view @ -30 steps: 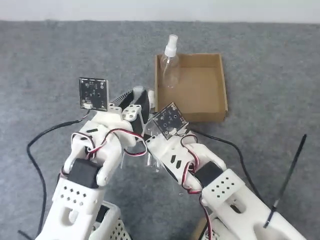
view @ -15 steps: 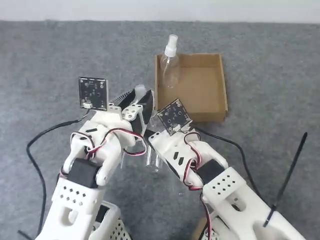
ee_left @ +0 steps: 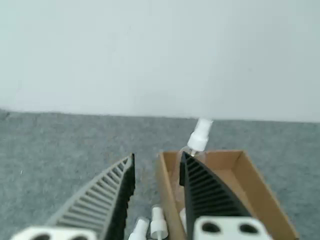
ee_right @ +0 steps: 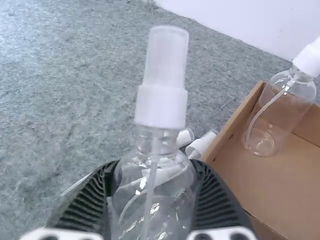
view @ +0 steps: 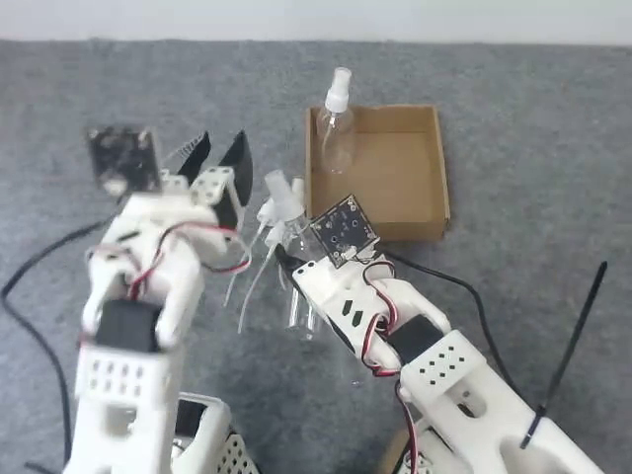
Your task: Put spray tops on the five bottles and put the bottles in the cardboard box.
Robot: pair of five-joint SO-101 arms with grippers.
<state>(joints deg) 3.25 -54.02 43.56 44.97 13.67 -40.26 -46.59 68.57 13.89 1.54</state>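
Note:
My right gripper [ee_right: 155,171] is shut on a clear bottle [ee_right: 152,197] that stands upright with a white spray top [ee_right: 162,82] on its neck. In the high view this bottle [view: 292,231] is just left of the cardboard box [view: 434,168]. My left gripper [view: 223,140] is open and empty, raised to the left of the bottle; in its own view the left gripper [ee_left: 157,159] points toward the box [ee_left: 245,172]. One capped bottle [view: 336,133] stands in the box's far left corner. Loose spray tops [view: 265,212] lie on the carpet.
Clear uncapped bottles [view: 301,311] lie on the carpet under the right arm. The white base of my left arm sits at the near left edge. A black cable [view: 464,291] and a thin black rod [view: 573,341] run along the right.
My left gripper has opened, let go of the spray top on the held bottle, and swung left and away. The right arm has stayed put with the bottle.

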